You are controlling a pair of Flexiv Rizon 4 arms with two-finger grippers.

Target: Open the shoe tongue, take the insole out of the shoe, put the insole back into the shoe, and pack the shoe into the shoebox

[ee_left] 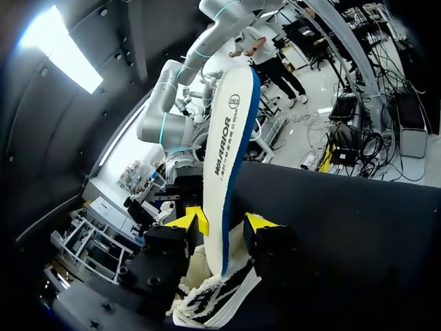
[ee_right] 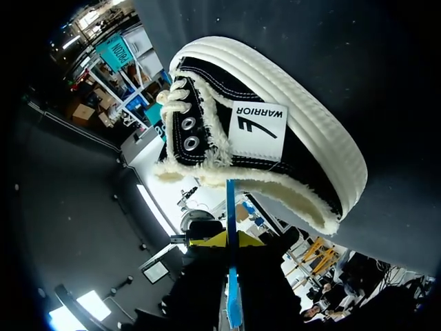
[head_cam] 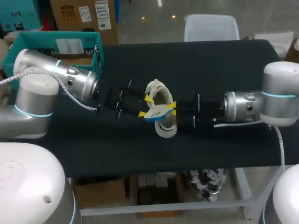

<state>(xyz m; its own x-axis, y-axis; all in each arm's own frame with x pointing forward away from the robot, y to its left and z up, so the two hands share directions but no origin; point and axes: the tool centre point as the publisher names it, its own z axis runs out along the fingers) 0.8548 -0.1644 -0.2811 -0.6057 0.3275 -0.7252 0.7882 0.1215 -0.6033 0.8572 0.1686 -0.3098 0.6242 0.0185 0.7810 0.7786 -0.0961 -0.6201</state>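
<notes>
A black canvas shoe (head_cam: 164, 127) with a thick white sole lies in the middle of the black table. The white insole (head_cam: 155, 113) with a blue underside is lifted out above the shoe's opening. My right gripper (head_cam: 172, 109) is shut on one end of it; in the right wrist view the insole (ee_right: 231, 276) shows edge-on between the yellow tips of that gripper (ee_right: 227, 240), with the shoe (ee_right: 275, 124) ahead. My left gripper (head_cam: 145, 106) is open. In the left wrist view the insole (ee_left: 231, 138) stands upright between the spread tips of the left gripper (ee_left: 224, 222), over the shoe (ee_left: 213, 300).
A teal open box (head_cam: 28, 46) stands at the table's back left corner, behind my left arm. The black tabletop (head_cam: 224, 60) stretches bare behind and in front of the shoe.
</notes>
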